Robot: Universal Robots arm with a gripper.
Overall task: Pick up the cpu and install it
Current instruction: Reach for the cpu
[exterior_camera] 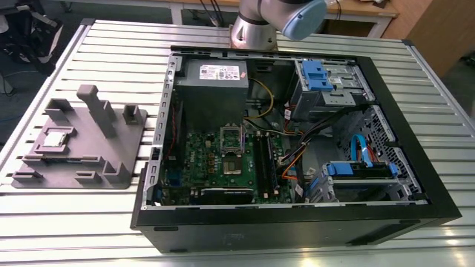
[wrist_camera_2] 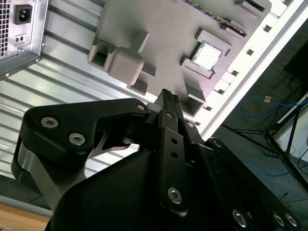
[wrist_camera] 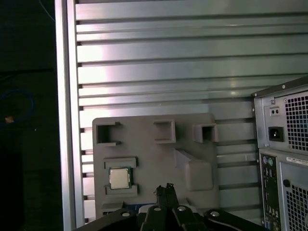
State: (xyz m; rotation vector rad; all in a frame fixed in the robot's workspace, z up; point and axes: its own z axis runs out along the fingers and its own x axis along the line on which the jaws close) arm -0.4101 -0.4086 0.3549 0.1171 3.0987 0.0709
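The cpu (exterior_camera: 55,139) is a small silver square lying flat in a recess of the grey plastic tray (exterior_camera: 111,161), on the exterior view's left. Both wrist views look down on it from well above: the cpu (wrist_camera_2: 207,54) (wrist_camera: 119,178) sits in its raised pocket on the tray (wrist_camera_2: 159,29) (wrist_camera: 149,149). My gripper (wrist_camera_2: 166,96) (wrist_camera: 165,188) hangs high over the tray, off to one side of the chip, its thin black fingers pressed together with nothing between them. The silver socket frame (exterior_camera: 231,140) lies on the green motherboard inside the open computer case (exterior_camera: 415,167).
The tray carries upright posts (exterior_camera: 97,108) and blocks. The case's rear panel with its power inlet (wrist_camera: 275,133) stands close beside the tray. The case holds a power supply (exterior_camera: 215,75), blue drive brackets (exterior_camera: 315,75) and loose cables. All of it rests on a ribbed metal table (exterior_camera: 89,222).
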